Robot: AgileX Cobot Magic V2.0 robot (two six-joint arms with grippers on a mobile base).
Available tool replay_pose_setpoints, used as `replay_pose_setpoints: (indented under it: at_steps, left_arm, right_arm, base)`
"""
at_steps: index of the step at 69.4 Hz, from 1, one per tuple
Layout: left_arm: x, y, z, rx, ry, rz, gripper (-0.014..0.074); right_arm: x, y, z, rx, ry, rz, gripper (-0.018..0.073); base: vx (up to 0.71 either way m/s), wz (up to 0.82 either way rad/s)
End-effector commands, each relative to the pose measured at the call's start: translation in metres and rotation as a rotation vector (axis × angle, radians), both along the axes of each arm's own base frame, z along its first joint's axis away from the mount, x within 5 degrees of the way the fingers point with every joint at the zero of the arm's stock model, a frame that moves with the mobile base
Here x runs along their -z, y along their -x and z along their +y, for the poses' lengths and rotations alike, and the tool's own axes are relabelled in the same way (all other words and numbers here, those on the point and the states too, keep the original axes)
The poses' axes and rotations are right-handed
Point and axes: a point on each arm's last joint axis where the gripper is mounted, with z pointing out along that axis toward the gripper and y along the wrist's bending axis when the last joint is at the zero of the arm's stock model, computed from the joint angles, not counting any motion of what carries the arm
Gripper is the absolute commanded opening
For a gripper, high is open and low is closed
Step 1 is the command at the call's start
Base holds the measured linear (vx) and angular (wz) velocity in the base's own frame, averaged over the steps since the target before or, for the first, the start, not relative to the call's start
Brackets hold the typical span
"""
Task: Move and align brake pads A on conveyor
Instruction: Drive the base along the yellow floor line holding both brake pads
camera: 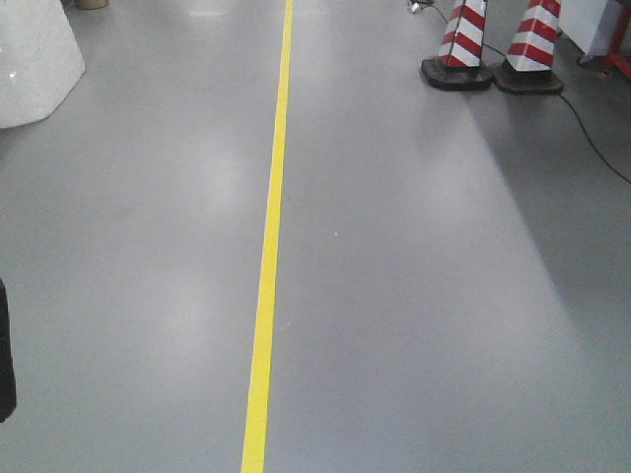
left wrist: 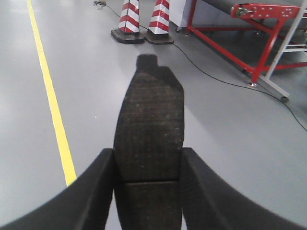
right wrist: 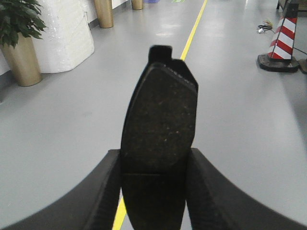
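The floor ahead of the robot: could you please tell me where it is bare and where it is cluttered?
Bare grey floor lies on both sides of the yellow line. Clutter sits at the far right, with two striped cones and a cable, and at the far left, a white wrapped object.

Rough matt brake pads (left wrist: pixel 149 124), glossy smooth floor (camera: pixel 424 296)

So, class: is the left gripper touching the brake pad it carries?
Touching. The left wrist view shows both fingers of the left gripper pressed against the sides of the brake pad, with no gap.
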Motion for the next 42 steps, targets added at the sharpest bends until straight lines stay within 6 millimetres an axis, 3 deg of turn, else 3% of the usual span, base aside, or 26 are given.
replay_pose_setpoints:
  at_steps: [1,42]
  left_arm:
    - [-0.0170,-0.0014,-0.0024,0.017,0.051,-0.097,-0.0006]
    - [-0.0170,-0.0014,-0.0024,0.017,0.051,-0.097,-0.0006]
  right_arm:
    - [-0.0173,-0.0014,0.0003,-0.001,-0.017,-0.117,-0.0002]
    - [-0.0173,-0.0014,0.0003,-0.001,-0.017,-0.117,-0.0002]
  base:
    - [0.73,0.08]
    - [0.77,-0.02]
